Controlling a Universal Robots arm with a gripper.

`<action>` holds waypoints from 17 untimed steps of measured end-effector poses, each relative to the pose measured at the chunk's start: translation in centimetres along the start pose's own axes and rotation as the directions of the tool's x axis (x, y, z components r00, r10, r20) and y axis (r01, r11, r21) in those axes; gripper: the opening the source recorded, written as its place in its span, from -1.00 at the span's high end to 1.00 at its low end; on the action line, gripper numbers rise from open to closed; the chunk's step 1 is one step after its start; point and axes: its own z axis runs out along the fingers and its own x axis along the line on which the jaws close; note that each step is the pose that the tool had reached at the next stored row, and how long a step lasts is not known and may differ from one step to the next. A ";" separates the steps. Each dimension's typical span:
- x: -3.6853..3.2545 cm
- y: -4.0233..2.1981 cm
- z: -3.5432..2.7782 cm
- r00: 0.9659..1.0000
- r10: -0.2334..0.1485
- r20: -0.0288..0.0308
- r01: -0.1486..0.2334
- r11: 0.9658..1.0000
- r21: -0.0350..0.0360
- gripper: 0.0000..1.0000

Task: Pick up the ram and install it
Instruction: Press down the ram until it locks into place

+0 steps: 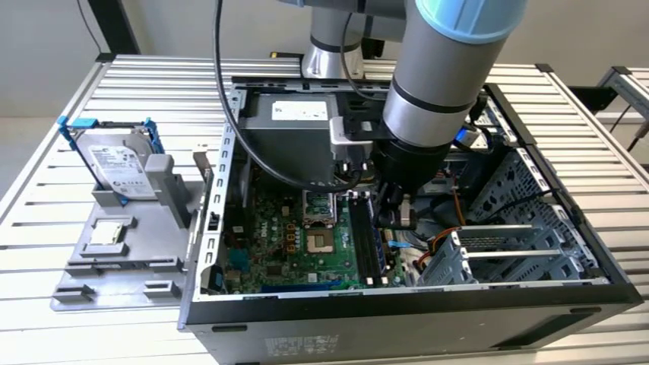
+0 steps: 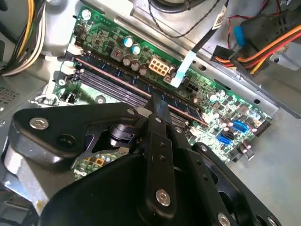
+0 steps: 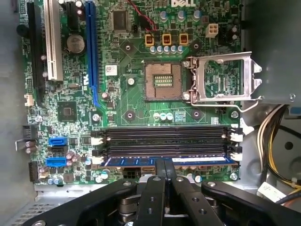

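Exterior view: the arm's gripper [image 1: 390, 217] is deep in the PC case [image 1: 406, 304], over the slots. First wrist view: the ram [image 3: 169, 160] sits in the nearest slot, fingers [image 3: 159, 170] closed together on top, apparently the seating step. Second wrist view: same, pressing squarely seems needed.

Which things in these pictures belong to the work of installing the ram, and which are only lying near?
Belong to the job:
- ram, lying along the outermost slot
- gripper, fingertips together on the ram
- memory slots
- motherboard

Just lying about:
- hard drive on the grey stand
- CPU socket
- cables
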 end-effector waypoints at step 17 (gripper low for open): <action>-0.88 0.33 2.17 1.000 -0.002 -0.002 0.002 1.000 -0.004 1.00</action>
